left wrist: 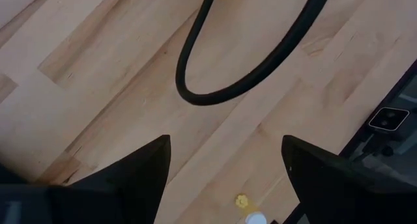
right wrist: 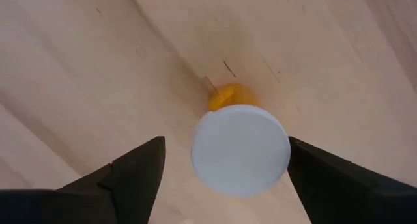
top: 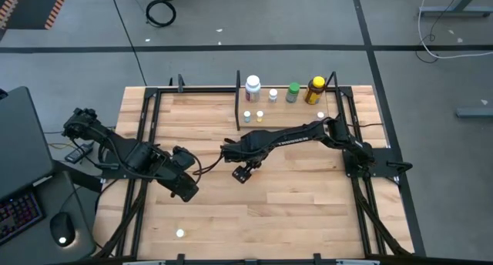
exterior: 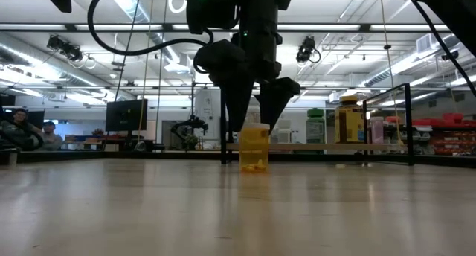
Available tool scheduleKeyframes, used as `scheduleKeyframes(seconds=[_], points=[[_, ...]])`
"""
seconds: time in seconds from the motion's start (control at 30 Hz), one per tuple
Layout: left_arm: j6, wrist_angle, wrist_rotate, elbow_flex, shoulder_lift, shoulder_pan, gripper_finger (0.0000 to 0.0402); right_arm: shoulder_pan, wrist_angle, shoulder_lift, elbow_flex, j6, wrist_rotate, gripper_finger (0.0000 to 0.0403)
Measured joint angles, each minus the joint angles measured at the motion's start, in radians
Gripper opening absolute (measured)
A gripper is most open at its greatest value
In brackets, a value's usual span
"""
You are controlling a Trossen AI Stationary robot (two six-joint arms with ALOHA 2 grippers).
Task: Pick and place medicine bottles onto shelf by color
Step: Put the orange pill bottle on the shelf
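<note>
No label is legible on the white-capped yellow bottle [right wrist: 240, 146].

Right arm: reaches from the counter's [top: 308, 219] right edge across to the counter's middle, wrist bent downward.
Right claw [right wrist: 225, 168]: pointing straight down at the counter's middle, fingers [right wrist: 133, 172] spread apart, one on each side of a white-capped yellow bottle [right wrist: 240, 149], not touching it.
Left arm: reaches in from the counter's left edge, held high.
Left claw [left wrist: 225, 168]: fingers parted, holding nothing, high above the counter.
</note>
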State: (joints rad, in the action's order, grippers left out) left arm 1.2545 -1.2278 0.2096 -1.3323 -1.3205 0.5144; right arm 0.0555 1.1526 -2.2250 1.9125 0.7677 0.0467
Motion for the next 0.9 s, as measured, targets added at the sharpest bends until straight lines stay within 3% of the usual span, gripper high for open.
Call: scheduleKeyframes(seconds=[0.47, 0.9], points=[[0.000, 0.000, 0.005, 0.000, 0.000, 0.000, 0.0298, 0.000, 0.025, 0.000, 0.000, -0.007, 0.008, 0.0257], [-0.002, 0.000, 0.018, 0.000, 0.000, 0.000, 0.0298, 0.000, 0.057, 0.000, 0.000, -0.016, 0.008, 0.0228]])
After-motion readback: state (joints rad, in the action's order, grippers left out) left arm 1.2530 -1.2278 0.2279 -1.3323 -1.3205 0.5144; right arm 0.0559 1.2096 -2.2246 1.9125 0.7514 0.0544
